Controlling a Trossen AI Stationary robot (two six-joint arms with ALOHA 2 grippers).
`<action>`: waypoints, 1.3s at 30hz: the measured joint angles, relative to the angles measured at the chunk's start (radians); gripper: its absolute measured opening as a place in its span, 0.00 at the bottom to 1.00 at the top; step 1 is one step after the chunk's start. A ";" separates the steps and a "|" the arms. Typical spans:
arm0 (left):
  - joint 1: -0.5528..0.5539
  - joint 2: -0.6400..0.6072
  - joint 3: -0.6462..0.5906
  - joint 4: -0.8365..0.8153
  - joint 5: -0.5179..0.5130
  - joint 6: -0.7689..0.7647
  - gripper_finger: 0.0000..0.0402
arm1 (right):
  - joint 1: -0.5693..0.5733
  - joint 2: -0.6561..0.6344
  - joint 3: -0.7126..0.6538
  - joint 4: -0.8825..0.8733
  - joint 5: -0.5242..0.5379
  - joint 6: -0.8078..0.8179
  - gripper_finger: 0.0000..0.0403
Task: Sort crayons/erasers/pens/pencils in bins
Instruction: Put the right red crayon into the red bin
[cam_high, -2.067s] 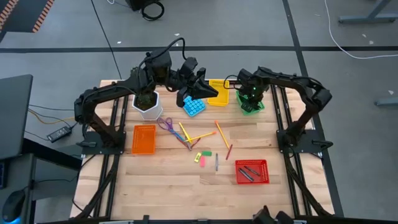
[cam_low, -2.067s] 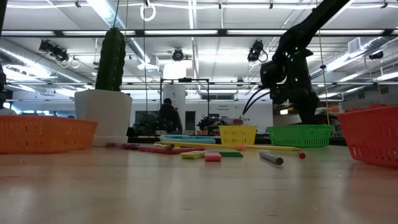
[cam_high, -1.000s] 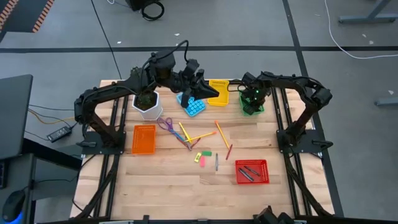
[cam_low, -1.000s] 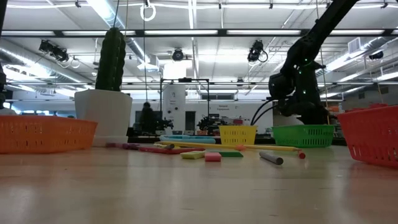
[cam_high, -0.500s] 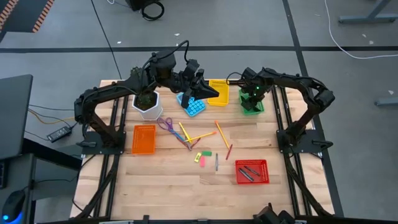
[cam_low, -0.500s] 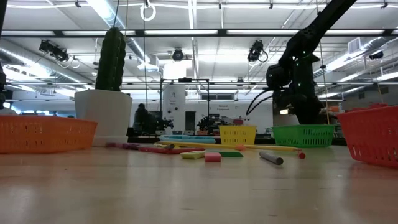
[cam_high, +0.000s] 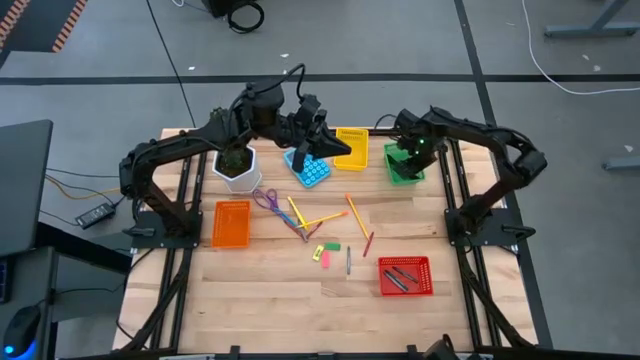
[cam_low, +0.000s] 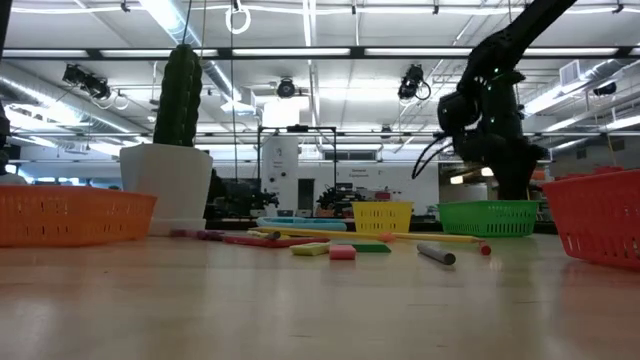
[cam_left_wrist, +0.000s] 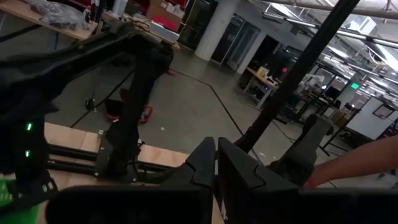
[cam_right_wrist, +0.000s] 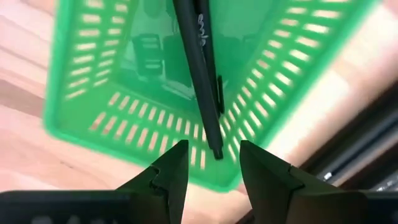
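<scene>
A slim black pen (cam_right_wrist: 200, 74) is seen lying inside the green plastic mesh bin (cam_right_wrist: 99, 93) at the table's far right edge, released from the right gripper (cam_right_wrist: 213, 163), whose dark fingers are spread apart directly above the bin's rim. The left gripper (cam_left_wrist: 216, 163) is held clenched and empty, raised near the yellow mesh bin (cam_high: 352, 148) and the blue calculator (cam_high: 311, 171). Yellow and orange pencils (cam_high: 322, 218) and small pink and green erasers (cam_high: 325, 250) are left scattered mid-table, with bare wooden tabletop (cam_high: 280, 300) open along the near edge.
</scene>
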 joint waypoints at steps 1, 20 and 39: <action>0.000 0.000 0.000 -0.003 0.000 0.000 0.06 | 0.000 -0.026 0.000 -0.001 0.000 0.017 0.37; 0.000 0.000 0.000 -0.036 0.004 0.080 0.04 | 0.538 -0.286 0.001 0.057 -0.137 0.850 0.37; -0.003 0.000 0.000 -0.192 0.170 0.084 0.03 | 0.859 0.129 0.001 0.355 -0.048 1.143 0.36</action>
